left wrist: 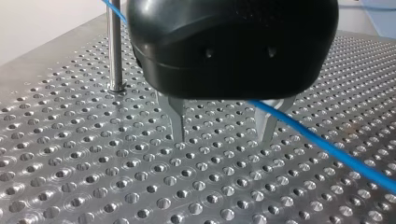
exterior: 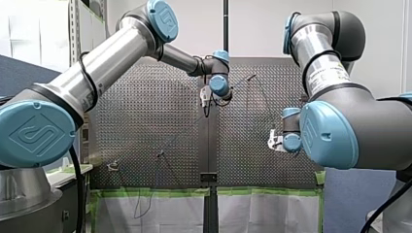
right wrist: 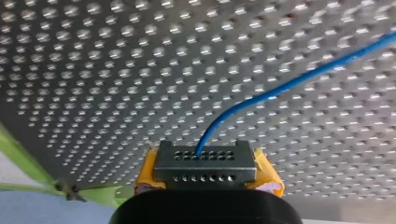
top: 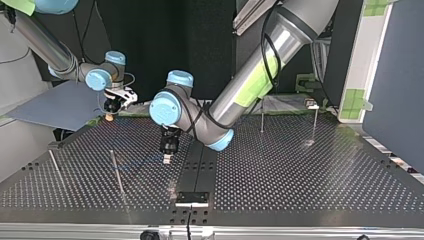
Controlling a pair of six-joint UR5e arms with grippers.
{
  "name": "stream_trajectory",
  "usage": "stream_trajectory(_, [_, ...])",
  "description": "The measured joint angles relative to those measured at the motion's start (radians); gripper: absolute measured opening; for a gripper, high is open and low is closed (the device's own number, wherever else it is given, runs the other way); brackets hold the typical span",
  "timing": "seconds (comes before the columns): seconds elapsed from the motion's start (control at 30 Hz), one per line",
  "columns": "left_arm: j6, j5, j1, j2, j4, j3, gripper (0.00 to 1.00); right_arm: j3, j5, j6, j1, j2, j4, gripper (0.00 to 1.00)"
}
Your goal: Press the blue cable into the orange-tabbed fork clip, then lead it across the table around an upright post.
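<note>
**A:** Eyes on the left arm (top: 260, 65). It's reached past the middle of the table (top: 300, 170), and the left jaws point straight down with their tips just off the perforated surface.

**B:** Open or closed?

**A:** Apart, plainly. From its wrist you see two metal tips with a gap between them, gripping nothing. The blue cable (left wrist: 327, 147) comes out from under the black housing and crosses one tip. Whether it runs inside the gap or in front of it, I can't tell.

**B:** And the post?

**A:** An upright post (left wrist: 114, 46) stands beyond those jaws, about ten o'clock from them. The cable passes right by its upper part. Touching or not, I can't say.

**B:** Who's got the other end?

**A:** The right arm (top: 45, 45). Seen from across the table, the right jaws hang at ten o'clock from the left ones, above the far edge. They're clamped on the blue cable. There are yellow pads (right wrist: 268, 175) either side of a dark perforated block (right wrist: 205, 165), and the cable rises out of that block and arcs away toward two o'clock above the table.
</note>
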Motion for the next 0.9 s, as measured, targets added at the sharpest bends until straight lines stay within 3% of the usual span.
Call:
stream_trajectory(0.2, [0.000,-0.001,0.001,0.000,0.000,0.000,0.74,0.000,0.008,0.008,-0.014,0.056,-0.041,0.00])
stream_trajectory(0.53, [0.000,-0.007,0.000,0.000,0.001,0.000,0.74,-0.001,0.005,0.020,-0.059,0.141,-0.116,0.00])
stream_trajectory(0.9, [0.000,-0.012,0.000,0.000,0.000,0.000,0.74,-0.003,0.002,0.033,-0.104,0.190,-0.155,0.00])
